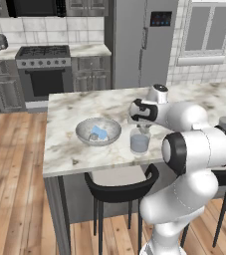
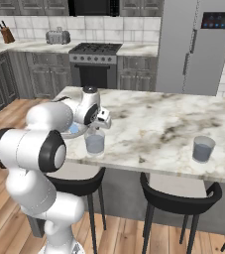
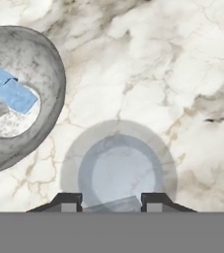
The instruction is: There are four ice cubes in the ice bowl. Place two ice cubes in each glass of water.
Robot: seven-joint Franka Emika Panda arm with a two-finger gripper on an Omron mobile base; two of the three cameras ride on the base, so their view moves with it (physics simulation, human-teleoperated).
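In the left base view the gripper point(image 1: 143, 130) hung straight above the near glass point(image 1: 139, 142), with the ice bowl point(image 1: 98, 131) just beside that glass on the marble worktop point(image 1: 84, 107) and blue ice cubes point(image 1: 100, 133) left in it.

From the right base view, the far glass point(image 2: 203, 149) stood well apart from the near glass, along the worktop's front edge.

In the hand view the fingers point(image 3: 69, 201) were closed on one held cube point(image 3: 117, 204) (pale, at the frame's bottom), directly over the near glass's mouth, so I judged release the likely move.
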